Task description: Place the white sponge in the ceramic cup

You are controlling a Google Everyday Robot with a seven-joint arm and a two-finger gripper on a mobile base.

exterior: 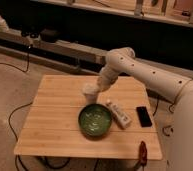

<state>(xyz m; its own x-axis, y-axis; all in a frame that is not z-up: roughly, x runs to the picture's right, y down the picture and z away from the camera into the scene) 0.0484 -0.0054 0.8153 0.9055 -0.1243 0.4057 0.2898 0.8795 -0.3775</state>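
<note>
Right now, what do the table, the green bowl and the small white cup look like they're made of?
Table: pale wood, matte, with visible plank lines. Green bowl: likely glazed ceramic or glass, given its shiny highlights. Ceramic cup: plain white, probably ceramic, though plastic is possible. The hand hovers above the cup.
</note>
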